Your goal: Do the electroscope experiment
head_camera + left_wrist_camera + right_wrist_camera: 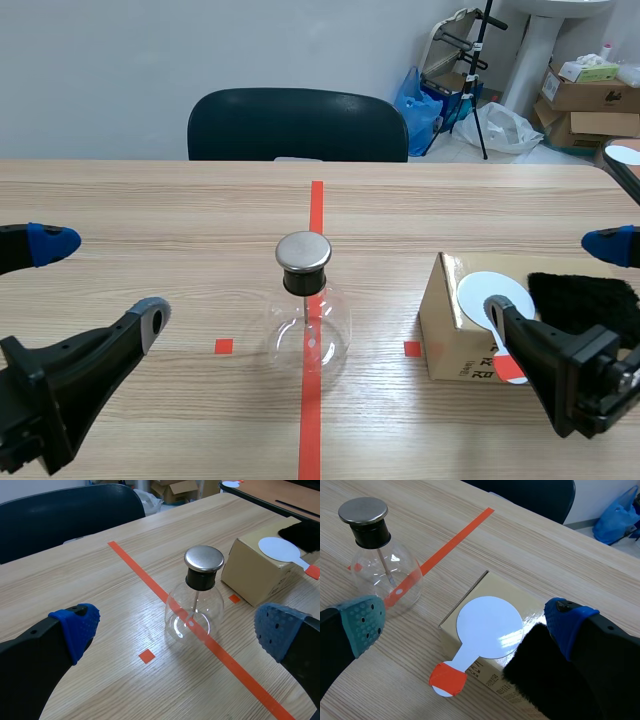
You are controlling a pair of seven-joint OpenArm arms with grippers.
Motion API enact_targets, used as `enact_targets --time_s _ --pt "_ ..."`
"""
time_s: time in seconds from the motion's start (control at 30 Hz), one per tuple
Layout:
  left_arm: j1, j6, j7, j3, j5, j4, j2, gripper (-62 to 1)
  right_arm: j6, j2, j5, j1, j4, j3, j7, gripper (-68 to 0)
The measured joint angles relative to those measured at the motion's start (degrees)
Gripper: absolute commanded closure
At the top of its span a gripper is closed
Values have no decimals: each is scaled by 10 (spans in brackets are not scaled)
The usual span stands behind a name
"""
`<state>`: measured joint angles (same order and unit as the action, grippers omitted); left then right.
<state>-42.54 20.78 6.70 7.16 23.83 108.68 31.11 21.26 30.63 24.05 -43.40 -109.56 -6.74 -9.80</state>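
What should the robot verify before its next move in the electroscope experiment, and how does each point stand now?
1. Electroscope flask upright on the tape line: ok.
2. Metal cap free of contact: ok.
3. White paddle flat on the cardboard box: ok.
4. Black fur cloth on the box beside the paddle: ok.
5. Left gripper and right gripper open, empty: ok.
6. Paddle already charged: cannot tell.

Left arm (60,380) low, jaws spread wide, right arm (570,370) low, jaws spread wide
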Motion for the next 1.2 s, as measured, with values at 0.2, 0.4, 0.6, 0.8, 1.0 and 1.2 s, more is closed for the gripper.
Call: enact_targets --time_s 0.2,0.4,0.6,0.8,1.0,1.2 --pt "0 0 0 0 0 0 0 -623 -5 0 0 0 0 0 0 -679" --pt "0 0 0 0 0 0 0 -623 -5 0 0 0 0 0 0 -679" --pt "0 0 0 0 0 0 0 -623 -5 0 0 0 0 0 0 -679" --pt "0 0 0 0 0 0 0 -623 -5 0 -3 0 0 0 0 -679" --pt "0 0 0 0 0 0 0 -623 -4 0 -11 0 0 0 0 -679" --pt "0 0 0 0 0 0 0 -623 -4 0 -33 0 0 0 0 -679"
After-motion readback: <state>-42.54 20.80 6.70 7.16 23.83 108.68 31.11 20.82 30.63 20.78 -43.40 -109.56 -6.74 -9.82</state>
